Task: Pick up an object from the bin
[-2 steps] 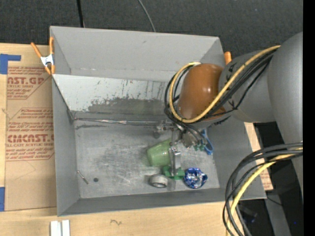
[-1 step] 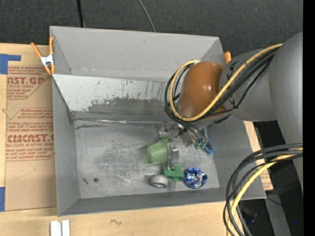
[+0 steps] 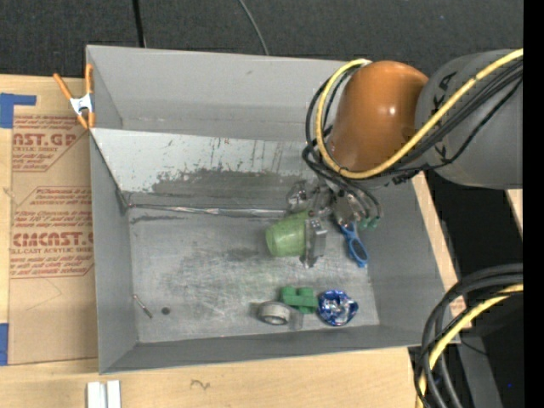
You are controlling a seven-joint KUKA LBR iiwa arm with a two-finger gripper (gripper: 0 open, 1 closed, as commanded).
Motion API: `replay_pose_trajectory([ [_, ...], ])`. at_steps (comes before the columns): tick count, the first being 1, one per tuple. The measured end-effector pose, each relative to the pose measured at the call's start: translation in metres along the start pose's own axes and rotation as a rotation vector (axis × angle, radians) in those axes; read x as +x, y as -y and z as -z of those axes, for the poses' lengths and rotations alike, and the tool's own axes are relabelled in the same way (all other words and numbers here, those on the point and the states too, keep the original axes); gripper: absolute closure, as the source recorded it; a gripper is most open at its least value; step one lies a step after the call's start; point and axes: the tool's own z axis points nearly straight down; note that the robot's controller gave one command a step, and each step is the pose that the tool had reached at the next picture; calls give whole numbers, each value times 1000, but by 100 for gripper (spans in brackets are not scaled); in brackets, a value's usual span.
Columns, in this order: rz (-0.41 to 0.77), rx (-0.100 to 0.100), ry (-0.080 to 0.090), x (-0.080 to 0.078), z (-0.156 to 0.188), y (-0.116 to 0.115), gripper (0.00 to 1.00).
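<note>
The grey metal bin [image 3: 170, 253] is streaked paler (mostly up its back wall). In it lie a pale green rounded plastic cup [image 3: 286, 239], a blue plastic loop [image 3: 356, 249], a dark green plastic block [image 3: 298, 296], a silver-grey ring [image 3: 273, 313] and a blue-and-white mottled crumpled ball [image 3: 337, 307].

Scuffed matt grey metal bin [image 3: 195, 262], smooth green plastic cup [image 3: 287, 238], shiny metal ring [image 3: 274, 313], glossy orange cover [image 3: 378, 113]

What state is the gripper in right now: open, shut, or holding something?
Gripper: cannot be told whether open or shut; it is low, right beside a light green cup-shaped thing near the middle of the bin.
</note>
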Motion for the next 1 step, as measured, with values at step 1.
replay_pose_trajectory([
  [1,0,-1,-4,-2,26,0,100],
])
